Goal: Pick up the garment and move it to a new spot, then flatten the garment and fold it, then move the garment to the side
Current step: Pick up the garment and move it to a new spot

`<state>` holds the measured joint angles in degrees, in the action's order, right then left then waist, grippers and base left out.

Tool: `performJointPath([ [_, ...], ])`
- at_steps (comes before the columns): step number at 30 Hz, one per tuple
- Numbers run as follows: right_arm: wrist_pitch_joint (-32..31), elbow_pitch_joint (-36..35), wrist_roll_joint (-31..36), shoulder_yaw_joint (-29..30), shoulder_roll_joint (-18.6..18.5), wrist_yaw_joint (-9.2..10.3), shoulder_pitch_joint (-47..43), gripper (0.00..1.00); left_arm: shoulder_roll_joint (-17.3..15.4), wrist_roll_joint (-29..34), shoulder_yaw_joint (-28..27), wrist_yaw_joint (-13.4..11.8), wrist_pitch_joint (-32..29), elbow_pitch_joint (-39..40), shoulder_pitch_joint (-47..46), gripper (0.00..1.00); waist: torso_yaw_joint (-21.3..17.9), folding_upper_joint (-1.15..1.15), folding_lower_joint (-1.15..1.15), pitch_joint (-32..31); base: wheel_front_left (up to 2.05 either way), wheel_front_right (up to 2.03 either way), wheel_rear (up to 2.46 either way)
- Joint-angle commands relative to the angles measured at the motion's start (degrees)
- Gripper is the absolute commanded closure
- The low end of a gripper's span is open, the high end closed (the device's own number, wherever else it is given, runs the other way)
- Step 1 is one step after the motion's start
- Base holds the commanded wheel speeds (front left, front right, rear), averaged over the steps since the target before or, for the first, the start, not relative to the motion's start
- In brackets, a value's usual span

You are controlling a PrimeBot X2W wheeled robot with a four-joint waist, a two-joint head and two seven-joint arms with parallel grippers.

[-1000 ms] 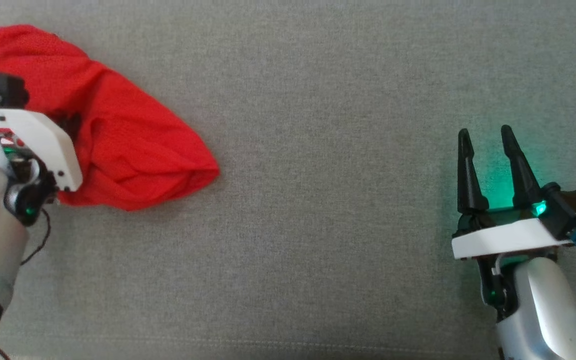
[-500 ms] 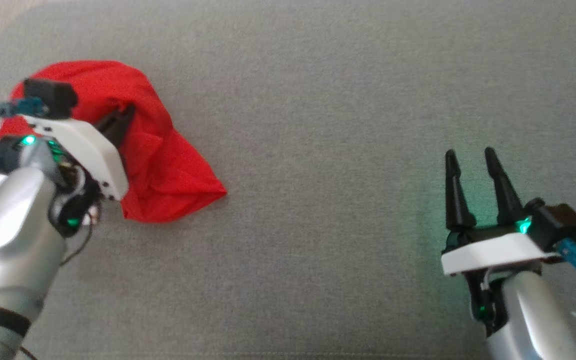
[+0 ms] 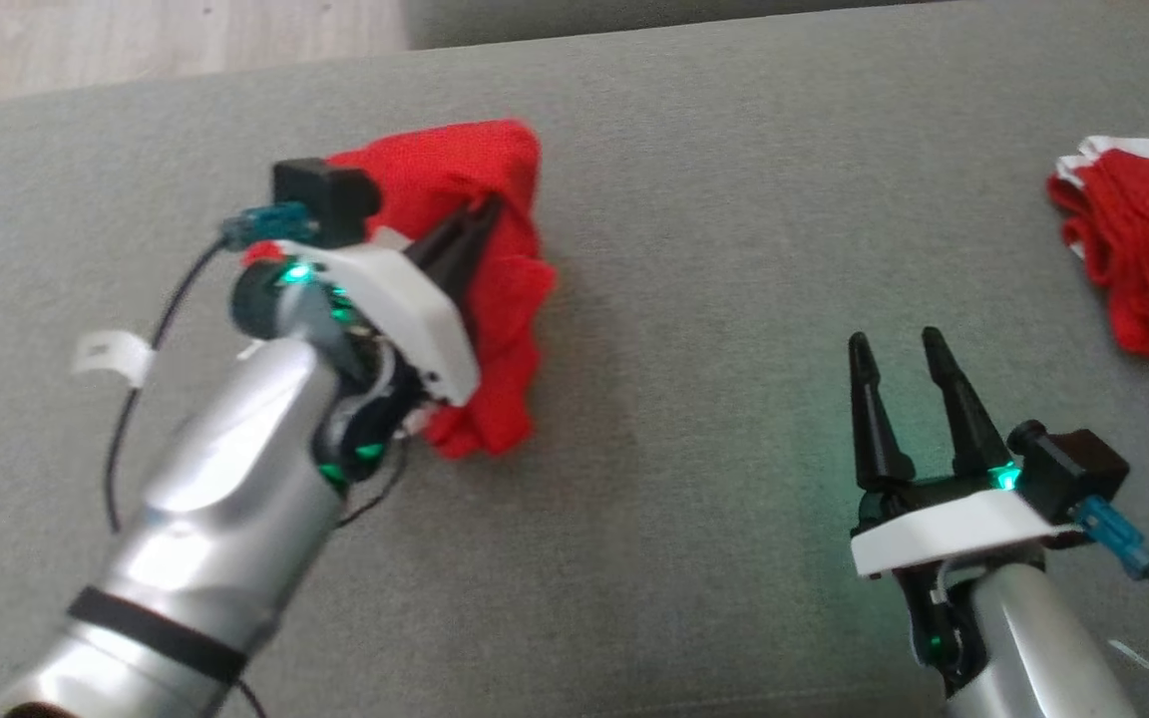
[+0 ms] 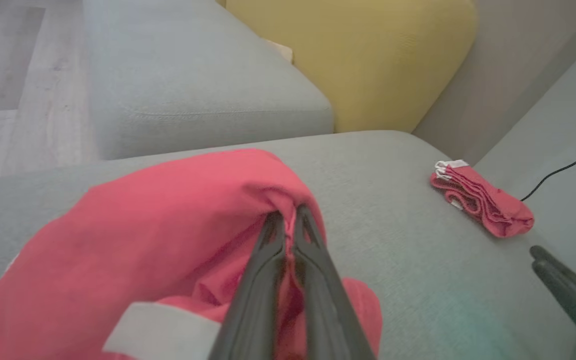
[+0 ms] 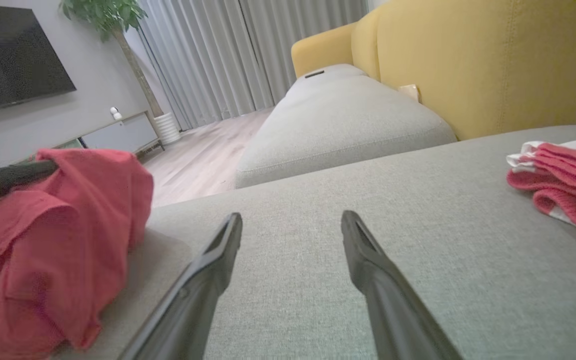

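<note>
Noted left end effector clamped on red garment, right end effector apart; judged best to lift fully off sofa seat before carrying toward its middle.

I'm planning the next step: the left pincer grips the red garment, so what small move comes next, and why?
Probably lower it onto the bare cushion: the left pincer is shut on the bunched, hanging garment, and the right pincer is open to help flatten.

My silver arms, black pincers
Behind the left gripper and right gripper I see white mounting plates, green lights, black camera boxes with blue plugs and black cables; a black band rings the left forearm.
</note>
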<state>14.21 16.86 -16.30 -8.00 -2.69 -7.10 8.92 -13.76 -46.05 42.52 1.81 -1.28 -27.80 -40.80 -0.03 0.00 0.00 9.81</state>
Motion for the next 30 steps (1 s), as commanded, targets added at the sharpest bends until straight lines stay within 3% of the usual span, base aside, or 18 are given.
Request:
performJointPath([
  [1,0.7,-1.6,-0.5,-1.6,-0.2,-0.39,1.1,0.0,-0.7,0.0,-1.7,-0.4,0.7,2.0,-3.4,1.0,-1.0,0.0,0.0,-0.2,0.0,0.0,0.0],
  [9,0.8,-2.2,-2.0,-3.2,-0.2,-0.39,1.7,0.0,6.6,0.9,-0.8,-3.4,4.1,1.7,-5.9,1.0,-5.5,0.0,0.0,0.5,0.0,0.0,0.0],
  [15,0.8,-2.4,-2.5,-4.0,-0.2,-0.39,1.7,0.0,10.1,1.4,0.5,-5.4,8.1,0.2,-8.5,1.0,-8.2,0.0,0.0,1.3,0.0,0.0,0.0],
  [19,0.8,-2.5,-2.7,-4.8,-0.2,-0.39,2.0,0.0,10.7,1.3,2.4,-6.5,10.4,-1.8,-10.0,1.0,-9.4,0.0,0.0,2.0,0.0,0.0,0.0],
  [20,0.8,-2.6,-2.7,-5.0,-0.2,-0.39,2.1,0.0,10.8,1.6,3.1,-7.0,11.0,-2.7,-10.4,0.65,-9.6,0.0,0.0,2.2,0.0,0.0,0.0],
  [21,0.8,-2.6,-2.8,-5.2,-0.2,-0.39,2.1,0.0,10.8,1.7,3.9,-7.2,11.5,-3.6,-10.7,0.0,-9.8,0.0,0.0,2.4,0.0,0.0,0.0],
  [30,0.8,-2.8,-2.7,-4.0,-0.2,-0.39,2.0,0.0,10.9,-2.1,6.3,-8.1,14.9,-6.6,-11.1,0.0,-8.7,0.0,0.0,2.7,0.0,0.0,0.0],
])
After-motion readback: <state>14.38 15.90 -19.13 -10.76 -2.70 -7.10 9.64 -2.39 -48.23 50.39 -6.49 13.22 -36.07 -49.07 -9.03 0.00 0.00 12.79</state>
